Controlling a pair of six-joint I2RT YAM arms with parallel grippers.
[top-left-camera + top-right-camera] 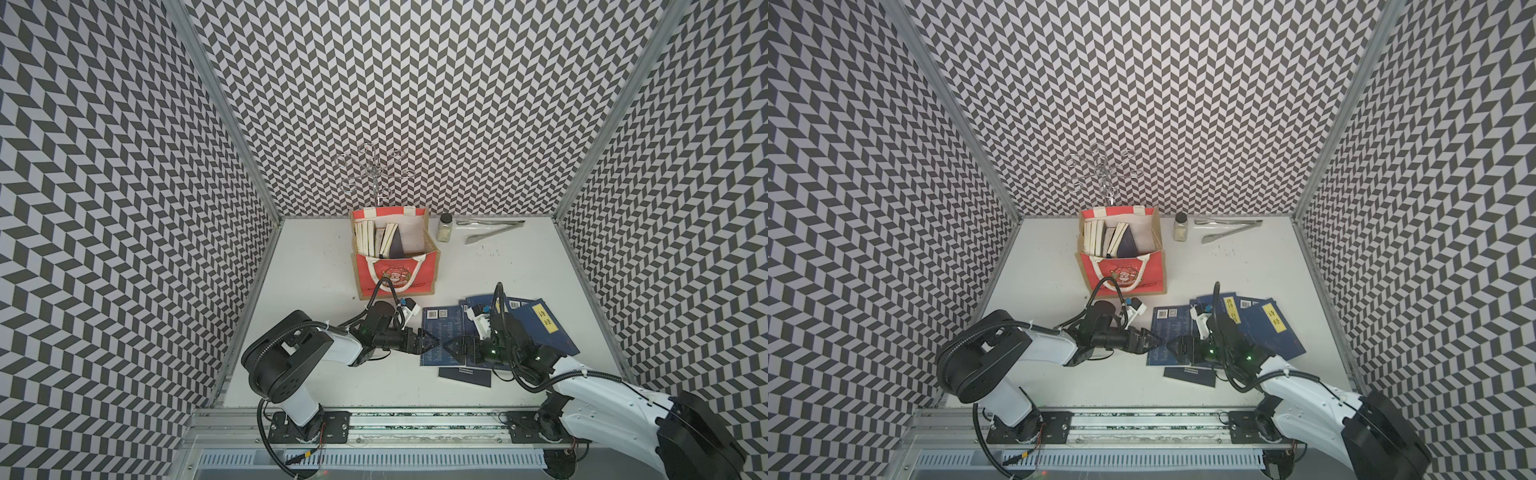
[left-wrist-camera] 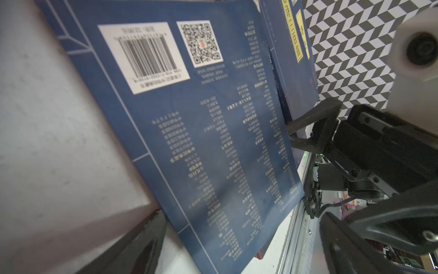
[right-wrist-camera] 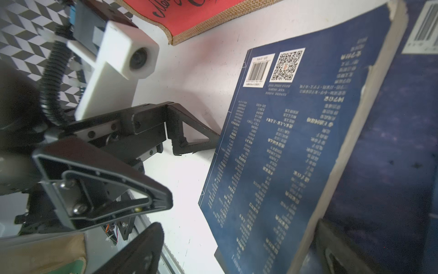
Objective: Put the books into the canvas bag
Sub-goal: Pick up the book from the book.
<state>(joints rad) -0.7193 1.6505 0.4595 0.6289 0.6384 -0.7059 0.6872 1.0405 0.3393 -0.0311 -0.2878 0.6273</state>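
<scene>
- The face-down navy book (image 1: 441, 322), barcode and QR code uppermost, lies flat on the table (image 1: 316, 291), directly under both my grippers
- In both top views my left gripper (image 1: 430, 341) and my right gripper (image 1: 453, 345) point at each other over the book's near half, tips almost meeting
- My left fingers are spread wide. In the right wrist view, one left finger (image 3: 189, 140) has its tip at the book's left edge, and I cannot tell whether it touches the cover. Nothing sits between the left fingers
- My right fingers are just as wide apart. In the right wrist view, one right finger (image 3: 142, 249) is off the book's side over bare table. The other right finger (image 3: 336, 246) is over the neighbouring navy book (image 3: 391, 142), and the face-down book's worn edge runs between the two. They clamp nothing
- More navy books overlap to my right of that one, among them the yellow-labelled book (image 1: 544, 328). A small dark book (image 1: 465, 376) lies nearer my bases, partly under the pile
- The canvas bag (image 1: 426, 270) stands upright beyond my left gripper, well apart from all the fingers, with standing books (image 1: 374, 239) packed toward its left side
</scene>
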